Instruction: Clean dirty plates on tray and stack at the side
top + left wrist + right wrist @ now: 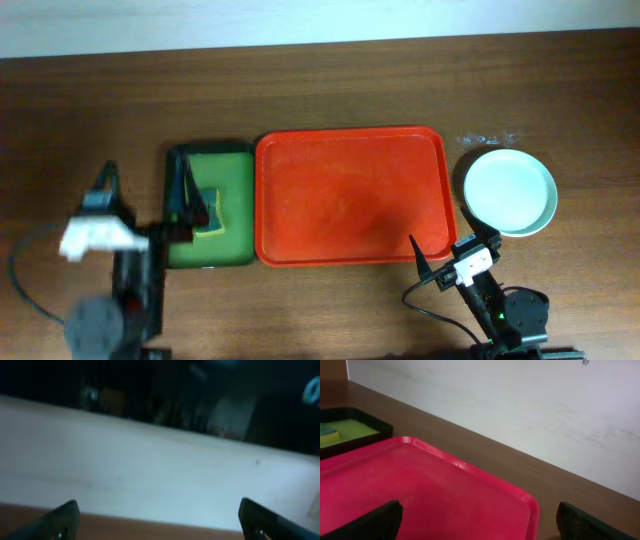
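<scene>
Beside large red plastic tray (350,195): round pale plate (510,190) near right gripper (480,520), open, empty; left gripper (160,520) same. Stray swing could knock plate.

The left gripper (159,522) pointed roughly level, its 2 fingers (64,519) spread wide apart. The right gripper (479,522) tilted slightly downward, its 2 fingers (580,524) equally parted, only tips showing.

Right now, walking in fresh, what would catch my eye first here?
The big red tray in the middle of the table, with no plates on it, stands out first. Just right of it sits a pale round plate; whether others lie beneath it cannot be told. Left of the red tray is a smaller green tray holding a sponge.
</scene>
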